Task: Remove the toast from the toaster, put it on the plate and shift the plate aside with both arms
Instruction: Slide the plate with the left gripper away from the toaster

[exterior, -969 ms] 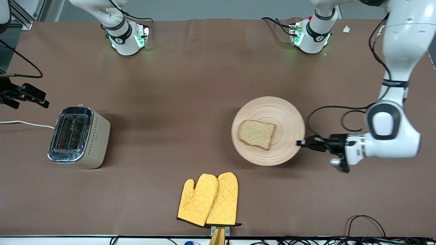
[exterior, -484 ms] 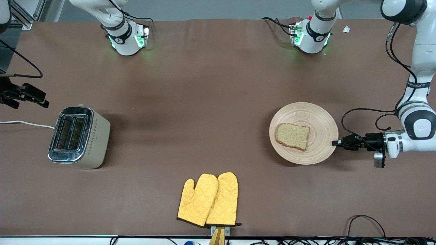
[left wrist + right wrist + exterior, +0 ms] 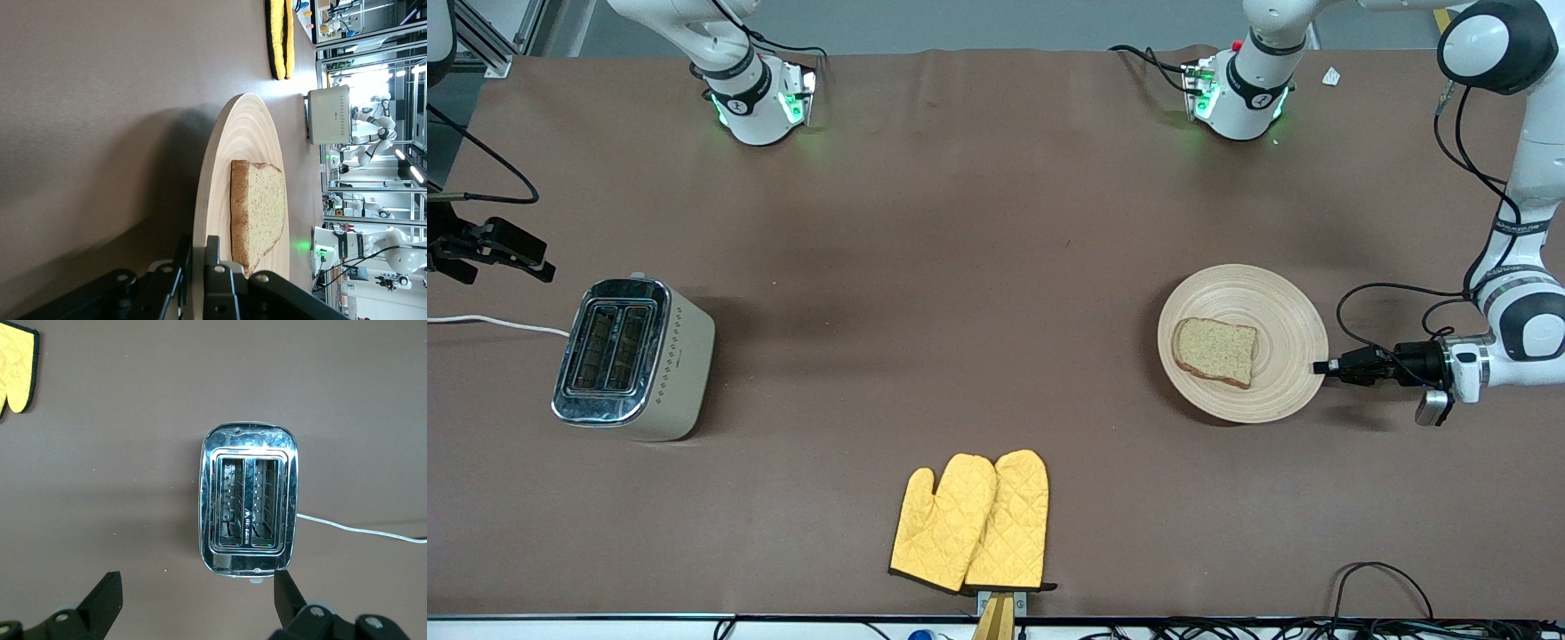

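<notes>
Toast (image 3: 1216, 350) lies on the plate (image 3: 1294, 311) at the left arm's counter end; left tool (image 3: 1323, 366) pinches its rim, right tool (image 3: 197, 600) hangs open above the emptied toaster (image 3: 633, 358). Only releasing seems left.

Non-task items: pair of yellow quilted oven mitts (image 3: 970, 523) lying flat on the brown table cover (image 3: 960, 267), side by side and overlapping, dark trim at the cuffs, thumbs toward the right arm's end, at the table edge nearest the front camera. Small white scrap (image 3: 1331, 76) on the cover at the edge where the bases stand, toward the left arm's end. Loose black cables (image 3: 1387, 587) along the near edge. Metal framing (image 3: 480, 40) off the table's corner at the right arm's end.
</notes>
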Available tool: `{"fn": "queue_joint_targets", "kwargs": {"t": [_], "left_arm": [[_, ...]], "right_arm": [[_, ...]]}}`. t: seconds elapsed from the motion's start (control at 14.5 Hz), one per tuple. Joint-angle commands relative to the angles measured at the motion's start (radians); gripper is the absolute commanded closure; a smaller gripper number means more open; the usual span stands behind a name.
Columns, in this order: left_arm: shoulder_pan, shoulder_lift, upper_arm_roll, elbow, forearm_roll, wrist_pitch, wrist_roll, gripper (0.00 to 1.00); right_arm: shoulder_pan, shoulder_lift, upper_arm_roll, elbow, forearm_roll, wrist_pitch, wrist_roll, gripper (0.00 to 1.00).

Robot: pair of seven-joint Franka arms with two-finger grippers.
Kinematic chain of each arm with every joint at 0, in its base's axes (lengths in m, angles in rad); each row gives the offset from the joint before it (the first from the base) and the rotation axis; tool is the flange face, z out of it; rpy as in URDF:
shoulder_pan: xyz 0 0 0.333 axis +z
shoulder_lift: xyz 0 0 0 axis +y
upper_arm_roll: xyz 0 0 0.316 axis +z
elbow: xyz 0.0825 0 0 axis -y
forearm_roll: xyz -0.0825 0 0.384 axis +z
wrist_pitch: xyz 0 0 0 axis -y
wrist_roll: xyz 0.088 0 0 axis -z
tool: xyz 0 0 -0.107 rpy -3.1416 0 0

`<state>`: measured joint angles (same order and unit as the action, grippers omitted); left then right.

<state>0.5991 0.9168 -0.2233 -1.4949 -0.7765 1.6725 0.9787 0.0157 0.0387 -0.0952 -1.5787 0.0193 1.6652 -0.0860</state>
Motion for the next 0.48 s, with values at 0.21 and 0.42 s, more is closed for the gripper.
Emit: {"fn": "queue_joint_targets", "kwargs": {"t": [0.21, 0.42], "left_arm": [[0.033, -0.006, -0.01, 0.036, 0.003, -0.048, -0.017, 0.54], [0.036, -0.039, -0.018, 0.106, 0.095, -0.076, -0.024, 0.0]], "right_arm": [[-0.002, -0.003, 0.006, 0.009, -0.018, -0.012, 0.019, 0.0], [-0.002, -0.003, 0.006, 0.009, -0.019, -0.012, 0.019, 0.0]]}}
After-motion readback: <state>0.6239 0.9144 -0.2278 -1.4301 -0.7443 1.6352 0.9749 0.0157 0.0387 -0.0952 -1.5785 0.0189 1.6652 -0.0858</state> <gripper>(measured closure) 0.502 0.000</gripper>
